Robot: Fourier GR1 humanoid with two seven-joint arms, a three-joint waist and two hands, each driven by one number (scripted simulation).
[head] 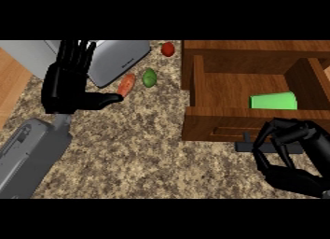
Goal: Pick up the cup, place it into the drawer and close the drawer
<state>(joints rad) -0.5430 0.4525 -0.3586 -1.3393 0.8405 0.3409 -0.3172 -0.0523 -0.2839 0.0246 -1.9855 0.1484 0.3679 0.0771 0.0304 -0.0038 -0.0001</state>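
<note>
Cup (273, 101): green, lying on its side inside the drawer, near the right wall; placing looks done.
Drawer (216, 122): wooden, pulled open over the bench (147, 149); closing it appears to be the step left.
Handle (245, 142): dark, on the drawer front, just left of the right hand.
Right hand (318, 151): low right, before the drawer front; fingers curled, clasping nothing, likely set to push the front in. Contact with the front cannot be told.
Left hand (63, 86): upper left, resting, fingers straight and released, thumb out; kept out of the way.
Produce (149, 77): three pieces left of the drawer, well apart from the closing path.
Appliance (120, 58): grey, far edge, beside the left hand.
</note>
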